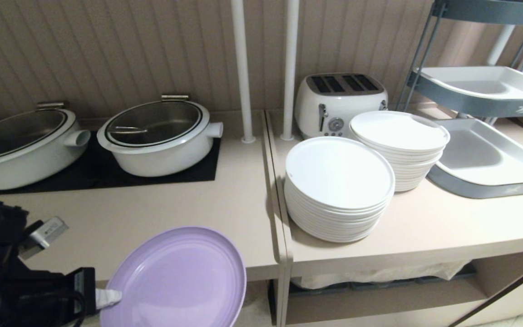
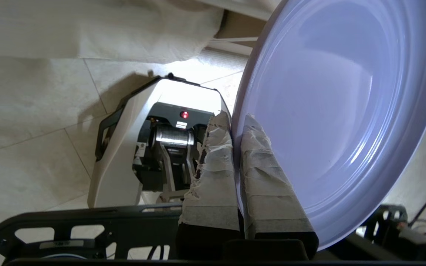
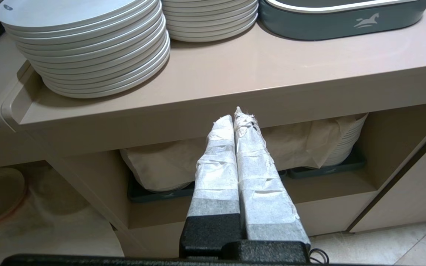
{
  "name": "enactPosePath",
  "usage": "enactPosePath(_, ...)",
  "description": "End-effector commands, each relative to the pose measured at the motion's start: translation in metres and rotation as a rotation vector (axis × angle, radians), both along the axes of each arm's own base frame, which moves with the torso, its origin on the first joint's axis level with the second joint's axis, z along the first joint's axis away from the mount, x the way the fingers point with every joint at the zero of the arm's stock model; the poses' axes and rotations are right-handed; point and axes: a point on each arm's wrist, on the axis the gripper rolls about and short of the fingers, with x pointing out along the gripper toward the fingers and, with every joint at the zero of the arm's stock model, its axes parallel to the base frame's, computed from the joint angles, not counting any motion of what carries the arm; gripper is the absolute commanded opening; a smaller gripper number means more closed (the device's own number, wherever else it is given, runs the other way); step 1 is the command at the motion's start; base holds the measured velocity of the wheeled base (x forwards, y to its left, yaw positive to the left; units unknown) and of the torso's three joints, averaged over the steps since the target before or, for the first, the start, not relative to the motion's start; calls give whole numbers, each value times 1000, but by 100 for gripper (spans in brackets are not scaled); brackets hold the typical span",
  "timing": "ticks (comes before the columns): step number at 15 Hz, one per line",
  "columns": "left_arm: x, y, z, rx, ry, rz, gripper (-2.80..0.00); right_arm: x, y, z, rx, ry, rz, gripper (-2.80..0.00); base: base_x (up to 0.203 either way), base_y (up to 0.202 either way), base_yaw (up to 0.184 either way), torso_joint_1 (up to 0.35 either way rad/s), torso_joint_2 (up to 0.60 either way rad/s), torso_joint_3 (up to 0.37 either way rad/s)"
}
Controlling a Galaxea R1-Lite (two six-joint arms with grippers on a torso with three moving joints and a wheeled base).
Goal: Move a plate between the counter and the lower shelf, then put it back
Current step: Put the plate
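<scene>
My left end effector point(image 1: 107, 297), lower left of the frame, pinches the plate point(image 1: 177, 277) by its rim, keeping it tilted past the tabletop point(image 1: 152, 213) edge; my right end effector point(image 3: 237, 120) is parked, closed and empty.

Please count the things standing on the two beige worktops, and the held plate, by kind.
Lilac plate, held: 1
White pots: 2
Toaster: 1
White plate stacks: 2
Grey-blue tray on worktop: 1
Total: 7
</scene>
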Motion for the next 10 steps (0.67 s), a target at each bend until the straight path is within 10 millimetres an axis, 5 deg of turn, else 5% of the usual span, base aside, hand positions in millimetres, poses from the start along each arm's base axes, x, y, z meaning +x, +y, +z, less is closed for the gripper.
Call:
enactPosePath(1, 17, 0, -2, 7, 39, 28, -280, 0, 0, 0, 1, -1, 1, -280, 0, 0, 0, 0, 0, 0)
enactPosePath(10, 72, 12, -7, 0, 13, 141, -280, 0, 0, 0, 1, 0, 0, -280, 0, 0, 0, 0, 0, 0)
